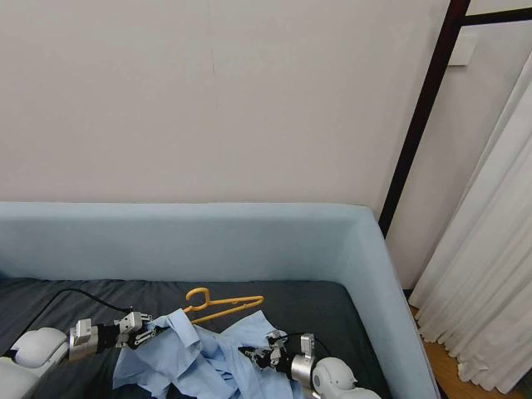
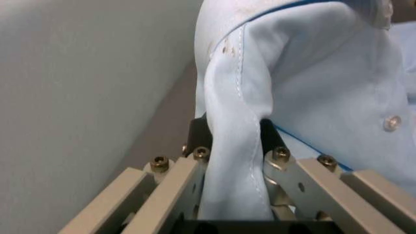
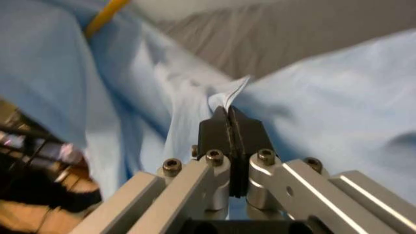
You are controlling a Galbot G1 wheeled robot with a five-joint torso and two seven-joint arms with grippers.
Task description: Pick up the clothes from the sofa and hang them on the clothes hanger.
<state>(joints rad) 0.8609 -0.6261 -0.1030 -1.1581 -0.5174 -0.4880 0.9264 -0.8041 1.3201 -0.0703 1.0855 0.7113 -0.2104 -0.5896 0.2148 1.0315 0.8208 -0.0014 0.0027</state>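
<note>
The light blue shirt (image 1: 199, 357) lies in a crumpled heap on the dark seat of the sofa (image 1: 249, 237), down at 6 o'clock in the head view. The orange hanger (image 1: 223, 304) is held up off the seat, at the shirt's 12 o'clock, with its left arm in the shirt.

I think the job is partly done. The shirt is gripped at two spots, but most of it rests on the seat and only one shoulder is on the hanger yet. Getting the other shoulder onto the hanger is still left to do.

The left hand (image 1: 150, 330) reaches in high from the shirt's 9 o'clock. Its fingers are clamped on a thick fold with a stitched edge. The right hand (image 1: 259, 352) comes in low from 4 o'clock, and its fingers are pressed together on a thin bit of the shirt's cloth
</note>
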